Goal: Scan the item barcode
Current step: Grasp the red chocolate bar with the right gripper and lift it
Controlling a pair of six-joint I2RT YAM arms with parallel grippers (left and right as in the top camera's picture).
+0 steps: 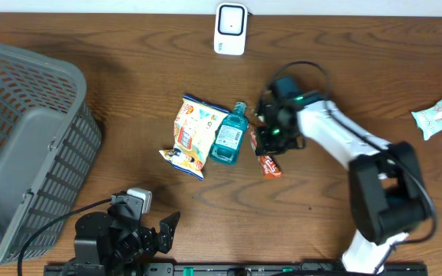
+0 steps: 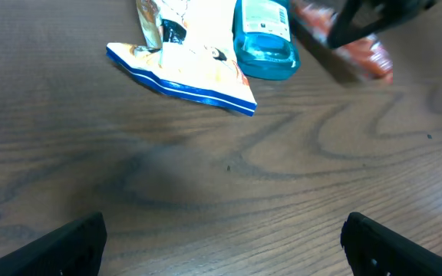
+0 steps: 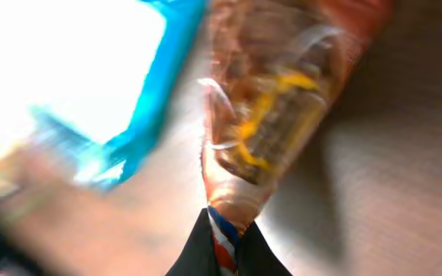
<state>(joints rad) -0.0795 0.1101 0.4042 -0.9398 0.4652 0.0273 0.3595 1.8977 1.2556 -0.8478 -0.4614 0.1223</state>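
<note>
The right gripper [image 1: 269,144] is clenched on the seam of the orange snack packet [image 3: 271,107] — lift it clear of the mouthwash bottle [image 1: 229,136], barcode toward the white scanner [image 1: 230,28].

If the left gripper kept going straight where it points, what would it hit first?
Probably the snack bag, lying almost dead ahead of the open left gripper; the bottle sits just right of that line.

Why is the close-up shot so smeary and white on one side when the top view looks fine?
Right wrist view: the orange packet sits too near the lens and is blurred; the label of the blue bottle glares white. Overhead view: sharp, evenly lit, soft shadows.
</note>
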